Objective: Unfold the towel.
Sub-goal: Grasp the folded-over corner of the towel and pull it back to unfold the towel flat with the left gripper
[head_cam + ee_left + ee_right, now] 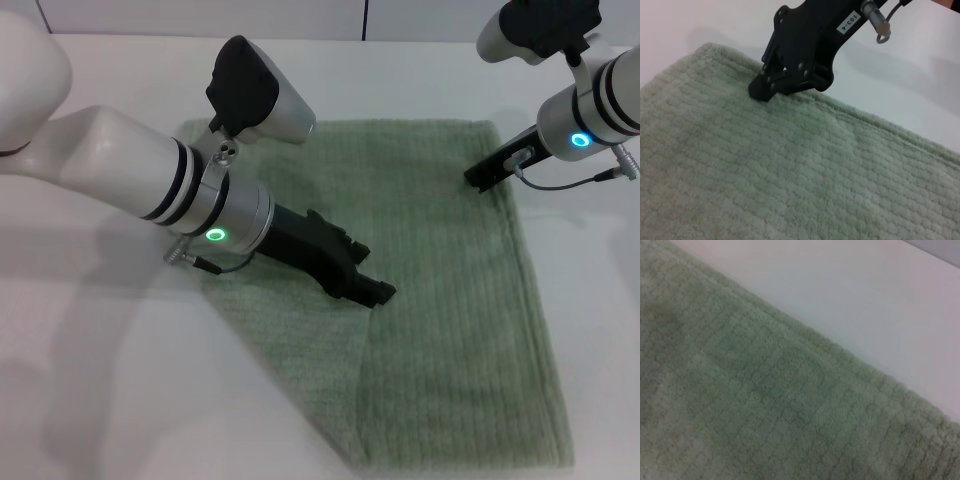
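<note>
White desk (120, 400) carries the towel (450, 330) — left claw (375, 292) part open, empty, over its middle; right claw (762, 90) at its far right edge, grip unclear.

The towel (440, 300) is sage green all over, its pile marked with fine ribbed stripes that read up close as a small grid of raised squares; toward 7 o'clock a triangular part looks slightly paler. It lies on a plain white table (100, 400). The left gripper (375, 293) is matte black, on a white arm with a silver collar, black bands and a glowing green ring. At 2 o'clock the right gripper (478, 180) is black too, its white arm banded black with a blue-green ring. A white label with black digits sits on that gripper in the left wrist view.
</note>
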